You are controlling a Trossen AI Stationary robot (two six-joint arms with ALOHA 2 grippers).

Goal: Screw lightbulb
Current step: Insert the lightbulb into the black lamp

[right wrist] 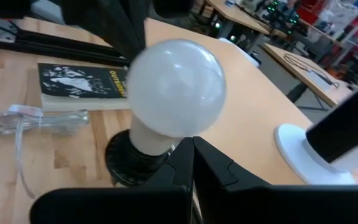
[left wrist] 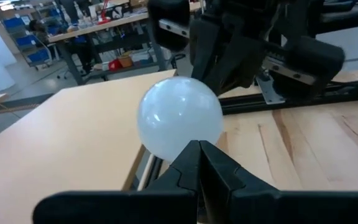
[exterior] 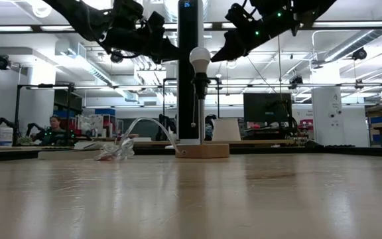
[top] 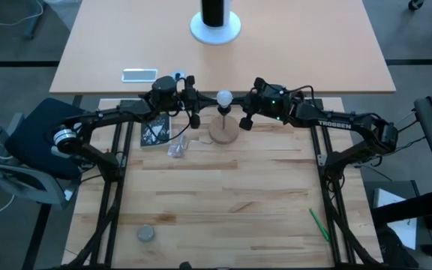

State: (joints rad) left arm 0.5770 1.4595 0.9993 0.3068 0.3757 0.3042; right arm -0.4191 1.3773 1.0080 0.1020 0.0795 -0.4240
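Two grippers flanking the seated lightbulb [top: 224, 97]

Left gripper [top: 195, 104] and right gripper [top: 247, 112], fingers pressed together, are hovering beside it at upper centre, bulb standing upright in its socket [right wrist: 132, 158], apparently screwed.

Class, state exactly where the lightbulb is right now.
In the high view the lightbulb sits upright in the black socket above the round wooden base, at the table's far middle, between both grippers.

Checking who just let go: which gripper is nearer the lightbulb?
Roughly equal. The left gripper sits shut at one side of the lightbulb, the right gripper shut at the other; neither touches it.
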